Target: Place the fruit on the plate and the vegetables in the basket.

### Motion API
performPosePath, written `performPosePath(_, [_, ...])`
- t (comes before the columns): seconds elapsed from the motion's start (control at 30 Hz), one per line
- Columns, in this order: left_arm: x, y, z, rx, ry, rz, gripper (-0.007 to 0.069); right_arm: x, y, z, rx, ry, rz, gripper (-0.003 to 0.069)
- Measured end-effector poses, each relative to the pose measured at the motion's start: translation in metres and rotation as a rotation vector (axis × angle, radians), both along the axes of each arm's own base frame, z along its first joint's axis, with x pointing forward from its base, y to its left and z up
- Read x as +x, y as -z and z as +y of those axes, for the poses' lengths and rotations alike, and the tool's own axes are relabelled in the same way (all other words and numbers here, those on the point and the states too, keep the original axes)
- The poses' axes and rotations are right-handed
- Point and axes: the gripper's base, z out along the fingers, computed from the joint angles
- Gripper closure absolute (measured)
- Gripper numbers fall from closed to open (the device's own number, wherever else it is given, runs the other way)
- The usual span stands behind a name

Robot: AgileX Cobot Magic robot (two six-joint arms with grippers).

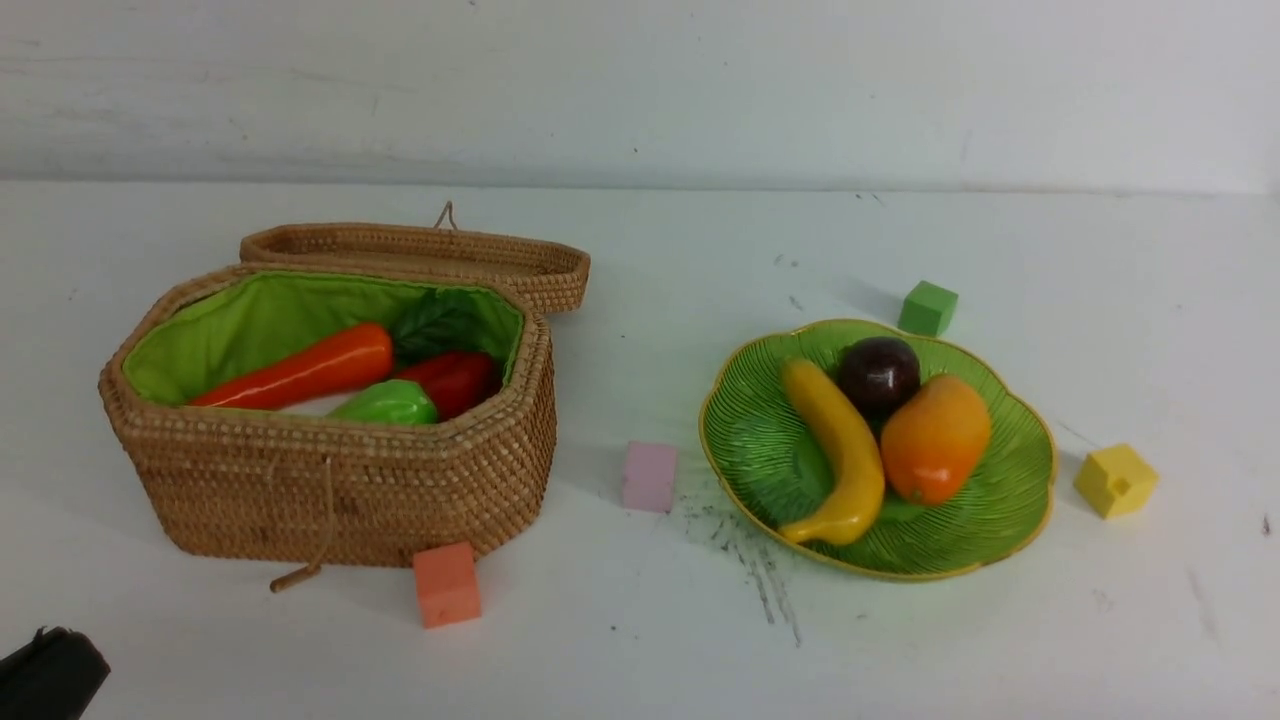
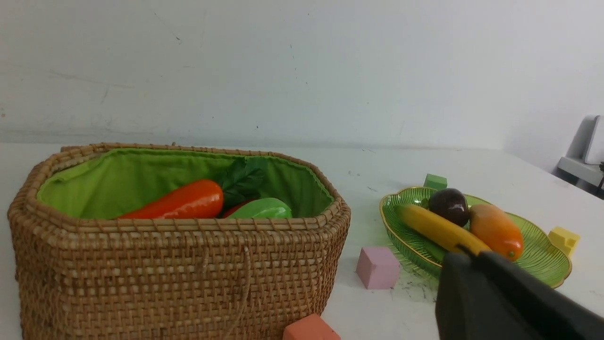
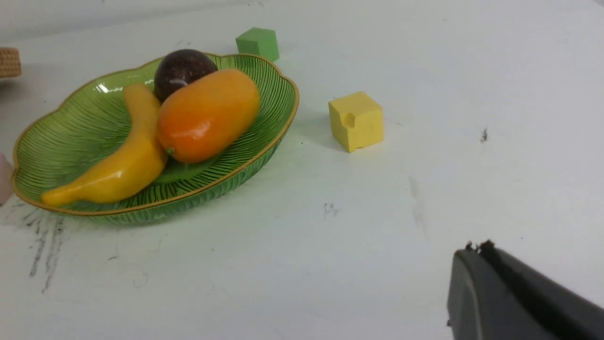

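Note:
The green plate (image 1: 1010, 505) holds the yellow banana (image 1: 840, 450), the dark mangosteen (image 1: 878, 372) and the orange mango (image 1: 935, 438). The open wicker basket (image 1: 330, 490) holds the orange carrot (image 1: 300, 372), the red pepper (image 1: 455, 380) and the green gourd (image 1: 388, 403); a sliver of white radish (image 1: 315, 407) shows under them. My left gripper (image 2: 469, 255) is shut and empty, well above the table's front left, with only a corner in the front view (image 1: 50, 670). My right gripper (image 3: 476, 246) is shut and empty, right of the plate, out of the front view.
Foam cubes lie around: orange (image 1: 447, 584) in front of the basket, pink (image 1: 649, 476) between basket and plate, green (image 1: 927, 307) behind the plate, yellow (image 1: 1115, 480) to its right. The basket lid (image 1: 420, 250) lies open behind. Black scuff marks (image 1: 750, 560) mark the table.

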Motion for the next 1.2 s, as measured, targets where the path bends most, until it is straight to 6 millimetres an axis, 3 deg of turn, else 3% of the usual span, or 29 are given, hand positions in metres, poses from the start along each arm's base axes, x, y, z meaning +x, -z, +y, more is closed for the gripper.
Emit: performPosePath(1.2, [0.0000, 0.0005, -0.0001, -0.002, 0.001, 0.004, 0.0605, -0.0011, 0.0035, 0.0040, -0.089, -0.069, 0.046, 0.0666])
